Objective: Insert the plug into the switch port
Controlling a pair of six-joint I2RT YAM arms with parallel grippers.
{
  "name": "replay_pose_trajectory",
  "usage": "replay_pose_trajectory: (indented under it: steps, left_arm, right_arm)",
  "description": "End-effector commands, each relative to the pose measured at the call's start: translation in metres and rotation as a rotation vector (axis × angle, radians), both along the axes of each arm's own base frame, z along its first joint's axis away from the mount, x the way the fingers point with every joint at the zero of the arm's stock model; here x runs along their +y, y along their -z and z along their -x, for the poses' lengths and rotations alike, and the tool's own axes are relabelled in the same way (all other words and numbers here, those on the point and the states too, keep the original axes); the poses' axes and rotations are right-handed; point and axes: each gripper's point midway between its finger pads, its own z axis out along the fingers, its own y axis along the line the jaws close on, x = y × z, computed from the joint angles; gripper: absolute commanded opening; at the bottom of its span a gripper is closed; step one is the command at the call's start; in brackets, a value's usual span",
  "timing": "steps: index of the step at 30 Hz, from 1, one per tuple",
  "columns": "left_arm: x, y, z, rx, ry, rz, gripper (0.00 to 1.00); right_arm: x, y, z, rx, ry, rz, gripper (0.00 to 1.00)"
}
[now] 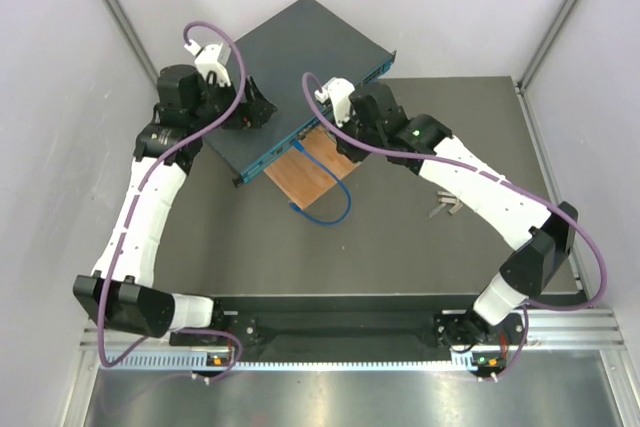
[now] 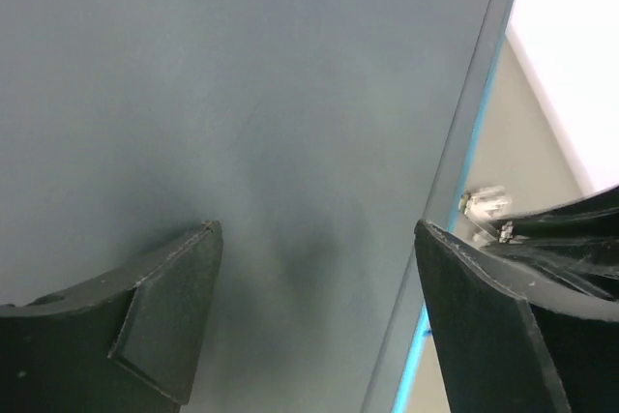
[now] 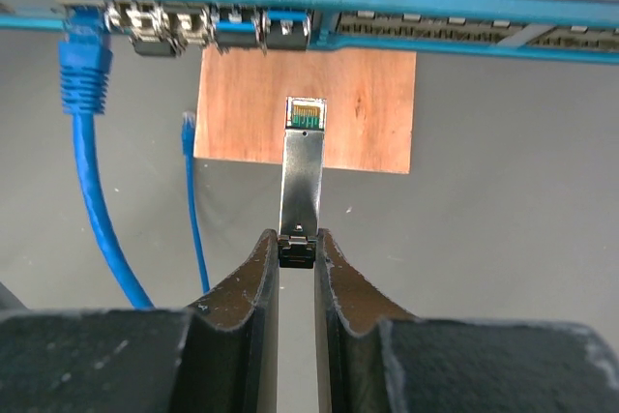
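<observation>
The switch [image 1: 290,57] is a dark blue-teal box lying at an angle at the back of the table. In the right wrist view its teal port face [image 3: 426,26] runs along the top. My right gripper [image 3: 297,237] is shut on the black tail of the plug [image 3: 302,171], a slim silver module. The plug's tip points at the ports and stops a short way below them, over the wooden board [image 3: 358,103]. My left gripper [image 2: 314,239] is open above the switch's top [image 2: 242,94], near its front edge. The plug's tip also shows in the left wrist view [image 2: 484,203].
A blue cable [image 3: 92,171] is plugged into a port at the left end and loops onto the table [image 1: 325,205]. The small brown wooden board [image 1: 305,172] lies under the switch's front edge. A small metal part [image 1: 445,207] lies to the right. White walls stand all round.
</observation>
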Motion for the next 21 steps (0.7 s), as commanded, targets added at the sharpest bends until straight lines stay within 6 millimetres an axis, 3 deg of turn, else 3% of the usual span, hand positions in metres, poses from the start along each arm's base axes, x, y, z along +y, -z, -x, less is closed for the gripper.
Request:
replay_pose_trajectory:
  steps: [1,2,3,4,5,6,9,12,14,19,21]
  left_arm:
    - [0.002,-0.023,0.009,-0.007,-0.052,0.172,0.86]
    - [0.022,-0.027,0.004,0.004,-0.113,0.235,0.87]
    - [0.032,-0.047,0.008,-0.005,-0.166,0.366,0.89]
    - [0.045,-0.039,0.007,0.019,-0.205,0.43,0.94]
    - [0.063,-0.048,0.011,-0.004,-0.222,0.49,0.95]
    - [0.065,-0.066,0.022,-0.038,-0.219,0.566,0.96]
    - [0.087,-0.08,0.031,-0.097,-0.283,0.613,0.99]
    - [0.113,-0.072,0.037,-0.052,-0.372,0.655,0.99]
    - [0.138,-0.053,0.038,0.002,-0.433,0.707,0.99]
    - [0.169,-0.007,0.037,0.103,-0.448,0.844,0.99]
    - [0.17,-0.002,0.034,0.114,-0.422,0.891,0.99]
  right_arm:
    - [0.017,-0.034,-0.006,-0.077,0.007,-0.079,0.0]
    - [0.02,-0.035,-0.004,-0.081,0.003,-0.078,0.0]
    - [0.018,-0.036,-0.006,-0.09,0.017,-0.071,0.0]
    - [0.018,-0.038,-0.005,-0.096,0.014,-0.069,0.0]
    - [0.017,-0.037,-0.004,-0.097,0.017,-0.066,0.0]
    - [0.016,-0.037,-0.004,-0.102,0.024,-0.062,0.0]
    - [0.012,-0.038,-0.002,-0.11,0.027,-0.057,0.0]
    - [0.008,-0.038,-0.002,-0.12,0.037,-0.049,0.0]
    - [0.006,-0.035,-0.001,-0.12,0.038,-0.042,0.0]
    - [0.004,-0.034,0.0,-0.127,0.036,-0.046,0.0]
    - [0.003,-0.036,0.002,-0.131,0.032,-0.054,0.0]
